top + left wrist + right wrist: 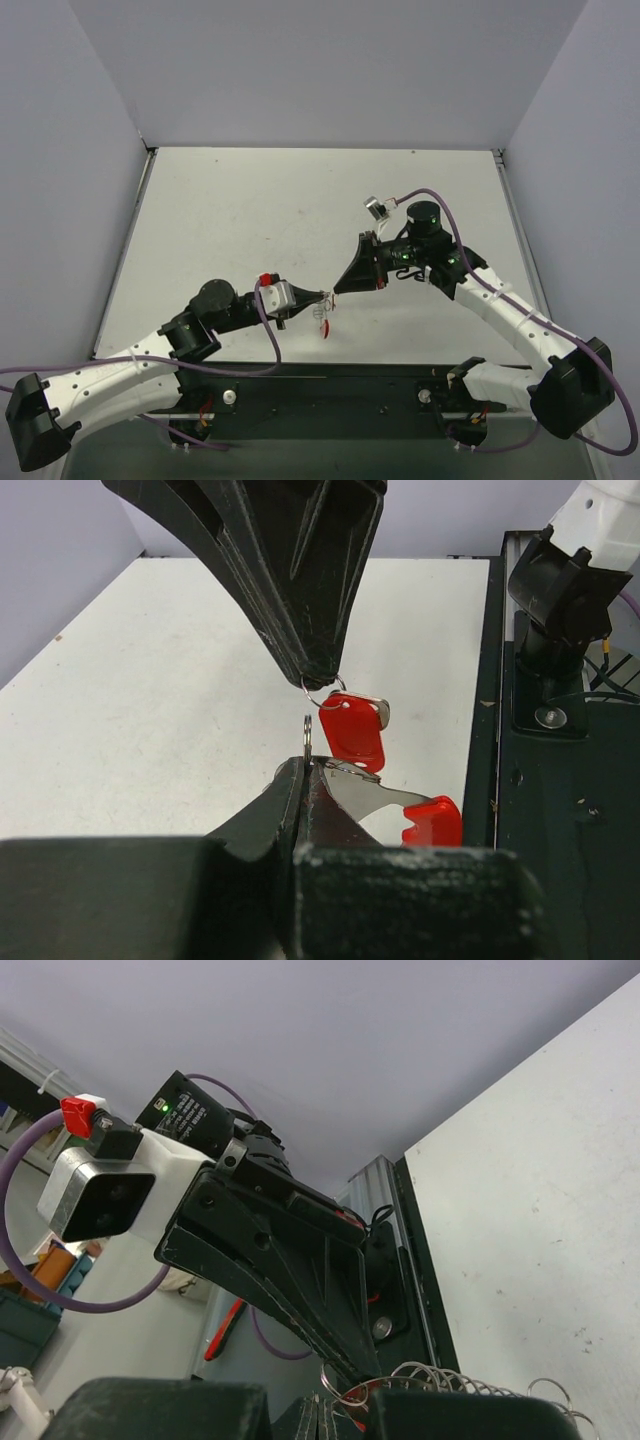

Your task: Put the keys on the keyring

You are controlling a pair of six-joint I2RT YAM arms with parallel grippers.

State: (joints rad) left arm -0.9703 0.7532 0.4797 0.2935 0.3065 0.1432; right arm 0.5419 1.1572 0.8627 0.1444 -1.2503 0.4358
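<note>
In the left wrist view the keyring [306, 690] sits at 12 o'clock from the left claw [305, 772], just above its tips. It is pinched in the tip of the right claw [322, 673], which comes down from the top edge, clenched. One red-headed key [352, 732] already hangs from that ring, at 1 o'clock from the left tips and clear of the tabletop [150, 680].

The left claw is clenched on a thin metal loop. A second key's silver shaft hangs below the tips and its long axis runs out toward 4 o'clock, so the red head points away from the ring. The thin metal loop stands edge-on right above the left tips; whether it belongs to the same ring cannot be told.

From above, the left arm lies low and stretched toward 3 o'clock. The right arm is bent at the elbow, aiming toward 8 o'clock, and the tips nearly meet mid-tabletop. Threading likely depends on turning that head toward the ring.
</note>
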